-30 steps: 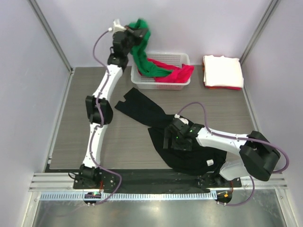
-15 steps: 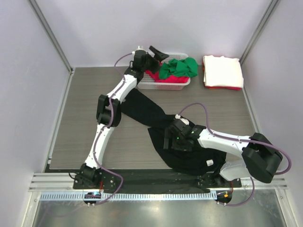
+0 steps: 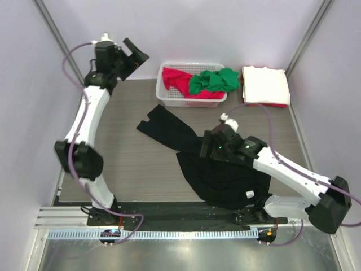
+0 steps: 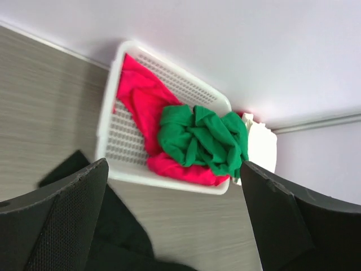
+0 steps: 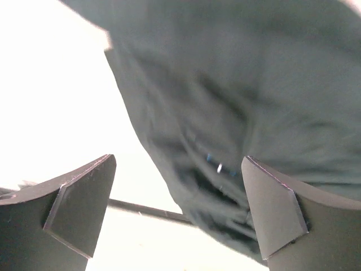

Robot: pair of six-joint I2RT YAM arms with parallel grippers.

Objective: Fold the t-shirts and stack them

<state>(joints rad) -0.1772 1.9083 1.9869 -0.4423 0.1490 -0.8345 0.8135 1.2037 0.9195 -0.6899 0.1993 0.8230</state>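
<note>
Basket of white lattice plastic stands at the far edge of the table. Inside the basket, the red t-shirt lies crumpled toward the left end. The green t-shirt is bunched over the right end and spills slightly past that rim. Just right of the basket the white t-shirt rests folded in a neat square, with a sliver of red cloth showing beneath it. In front of the basket, nearer the arm bases, the black t-shirt spreads unfolded across the table, one end reaching toward the basket's left front corner.

The left gripper hangs in the air to the left of the basket. Its jaws are spread wide and hold nothing, and its wrist camera frames the basket between the two fingers. The right gripper hovers low over the black t-shirt, in front of the basket's right half. Its jaws are likewise wide apart with no cloth between them. Its wrist view is too blurred to tell whether it touches the fabric.
</note>
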